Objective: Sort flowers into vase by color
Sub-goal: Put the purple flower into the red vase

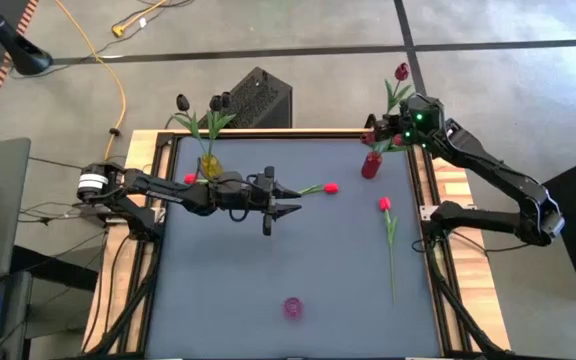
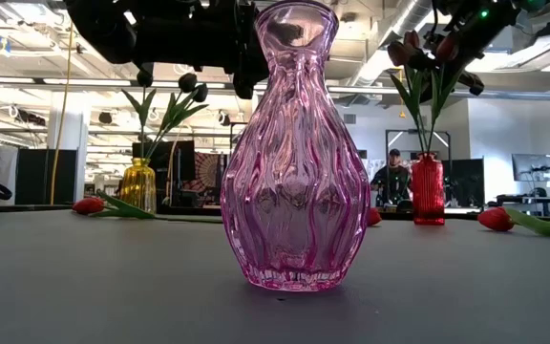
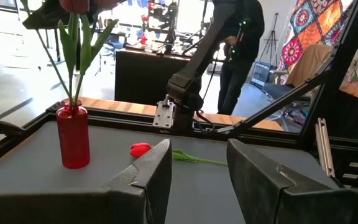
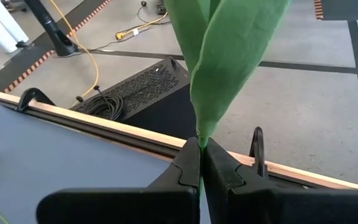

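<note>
My right gripper (image 1: pixel 396 135) is at the far right corner, above the red vase (image 1: pixel 371 165), shut on an upright tulip with a dark crimson head (image 1: pixel 402 72). My left gripper (image 1: pixel 293 200) hovers open over the table's middle. Just beyond its tips, a red tulip (image 1: pixel 330 187) lies flat on the table. Another red tulip (image 1: pixel 384 203) lies along the right side, and a third (image 1: pixel 190 178) beside the yellow vase (image 1: pixel 209 165), which holds near-black tulips (image 1: pixel 183 102). A pink vase (image 1: pixel 292 307) stands near the near edge. My right gripper pinches the tulip's green stem where the leaves start (image 4: pixel 199 135) between its two fingers (image 4: pixel 219 168). The fingers lie across the stem. The tulip stands upright, head above the gripper, and its stem runs down into the red vase's mouth (image 3: pixel 73 104).
The table has raised black metal rails (image 1: pixel 430 180) on both sides. A black box (image 1: pixel 258 98) sits beyond the far edge. A person (image 3: pixel 241 50) stands in the room behind the table. Bare mat (image 1: pixel 228 290) lies between the pink vase and the left rail.
</note>
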`<act>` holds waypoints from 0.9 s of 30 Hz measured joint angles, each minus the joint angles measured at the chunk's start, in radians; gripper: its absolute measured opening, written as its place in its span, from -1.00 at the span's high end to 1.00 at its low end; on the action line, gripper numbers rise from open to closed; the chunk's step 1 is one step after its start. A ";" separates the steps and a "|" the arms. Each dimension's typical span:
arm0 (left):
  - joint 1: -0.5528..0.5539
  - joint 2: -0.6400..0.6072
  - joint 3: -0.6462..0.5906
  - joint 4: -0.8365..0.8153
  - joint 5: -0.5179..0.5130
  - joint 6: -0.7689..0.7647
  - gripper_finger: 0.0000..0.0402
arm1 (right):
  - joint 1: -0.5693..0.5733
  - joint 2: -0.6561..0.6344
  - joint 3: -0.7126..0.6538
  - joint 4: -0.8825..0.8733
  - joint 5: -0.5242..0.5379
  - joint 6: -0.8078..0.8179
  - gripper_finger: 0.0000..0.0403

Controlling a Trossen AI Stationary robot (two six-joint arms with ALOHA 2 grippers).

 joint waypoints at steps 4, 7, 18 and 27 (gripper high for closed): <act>0.000 0.000 0.000 0.000 0.000 -0.001 0.30 | -0.001 0.000 0.000 0.000 0.021 0.001 0.84; 0.000 0.000 0.000 -0.001 0.000 -0.002 0.30 | -0.002 0.000 0.000 0.000 0.023 0.001 0.83; 0.000 0.000 0.000 -0.003 0.000 -0.004 0.30 | -0.002 0.000 0.000 0.000 0.023 -0.025 0.72; 0.000 0.000 0.000 -0.005 -0.001 0.001 0.30 | -0.002 -0.002 0.000 0.000 -0.007 -0.053 0.70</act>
